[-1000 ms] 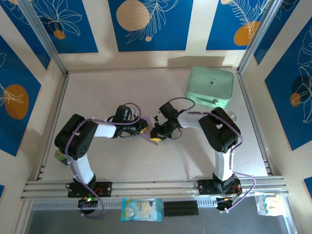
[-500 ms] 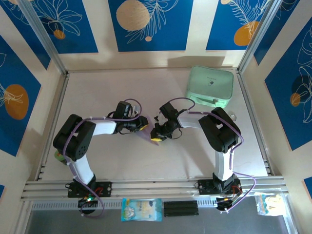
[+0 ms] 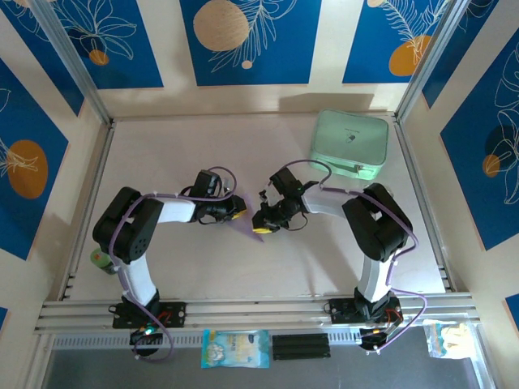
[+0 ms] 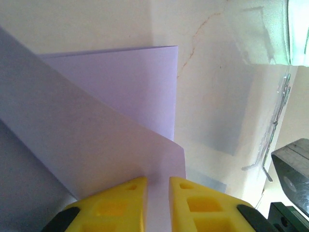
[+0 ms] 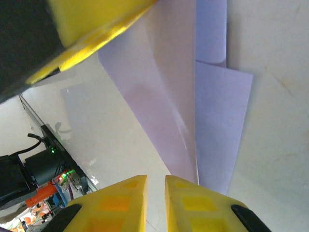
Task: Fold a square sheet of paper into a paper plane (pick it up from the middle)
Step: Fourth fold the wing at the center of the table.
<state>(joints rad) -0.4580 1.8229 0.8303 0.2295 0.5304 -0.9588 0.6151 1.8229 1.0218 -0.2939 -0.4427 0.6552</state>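
The sheet of paper (image 3: 247, 227) is a small creased lilac shape lying mid-table between both grippers. In the left wrist view the sheet of paper (image 4: 111, 82) shows a flat layer with a folded flap on top. My left gripper (image 4: 158, 180) rests its tips on that flap, jaws a narrow slit apart, lilac showing in the slit. From above, the left gripper (image 3: 240, 212) sits at the sheet's left end. My right gripper (image 5: 156, 177) stands a narrow slit apart over bare table, its right finger at the edge of the folded sheet (image 5: 212, 111). From above, the right gripper (image 3: 260, 226) is at the sheet's right end.
A mint-green rounded case (image 3: 350, 144) lies at the back right, also seen as the case (image 4: 299, 29) past the paper. The left gripper's yellow finger (image 5: 96, 29) hangs over the sheet's far end. A small green object (image 3: 99, 259) sits by the left arm's elbow.
The left gripper has slid a little to the right along the sheet. The right arm's elbow has swung outward to the right while its gripper stayed at the paper.
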